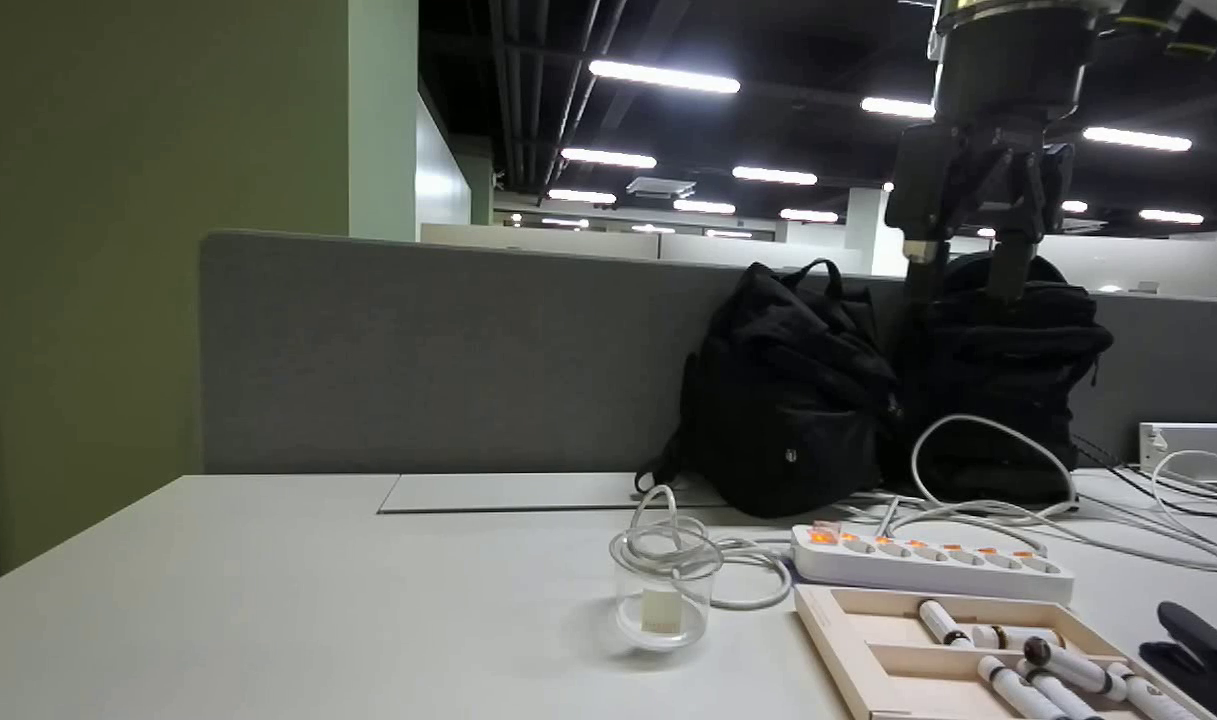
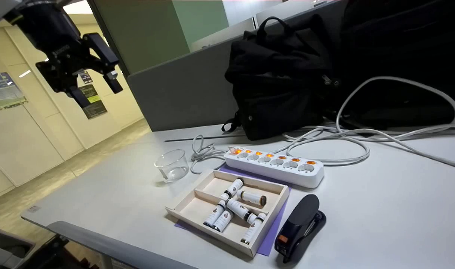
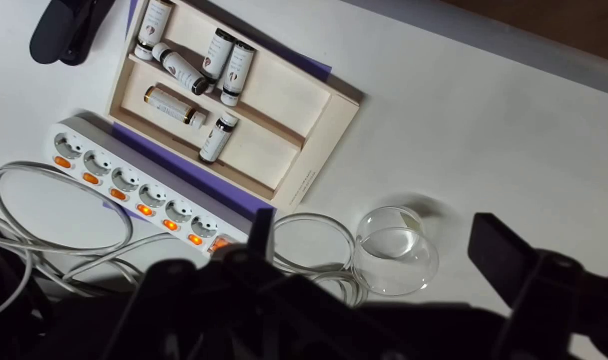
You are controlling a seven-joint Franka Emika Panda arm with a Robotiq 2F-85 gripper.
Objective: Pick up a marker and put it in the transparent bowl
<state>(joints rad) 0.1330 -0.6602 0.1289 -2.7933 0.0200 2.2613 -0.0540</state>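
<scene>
Several white labelled cylinders, the markers (image 1: 938, 622) (image 2: 252, 197) (image 3: 170, 105), lie in a shallow wooden tray (image 1: 818, 628) (image 2: 197, 225) (image 3: 319, 155). Some lie in each of its two compartments, and one rests across others and the divider. The transparent bowl (image 1: 663, 600) (image 2: 172, 166) (image 3: 396, 250) is a clear, cup-like vessel standing upright on the table beside the tray. A small pale label is on it, and nothing shows inside. My gripper (image 1: 968, 280) (image 2: 99, 95) (image 3: 376, 232) is open and empty, high above the table. In the wrist view the bowl shows between its fingers, well below.
A white power strip (image 1: 928, 565) (image 2: 274, 168) lies behind the tray. A looped white cable (image 1: 758, 600) (image 2: 208, 153) lies close to the bowl. A black stapler (image 1: 1203, 650) (image 2: 302, 228) lies beside the tray. Black backpacks (image 1: 798, 400) (image 2: 279, 86) stand against the grey partition (image 1: 448, 350).
</scene>
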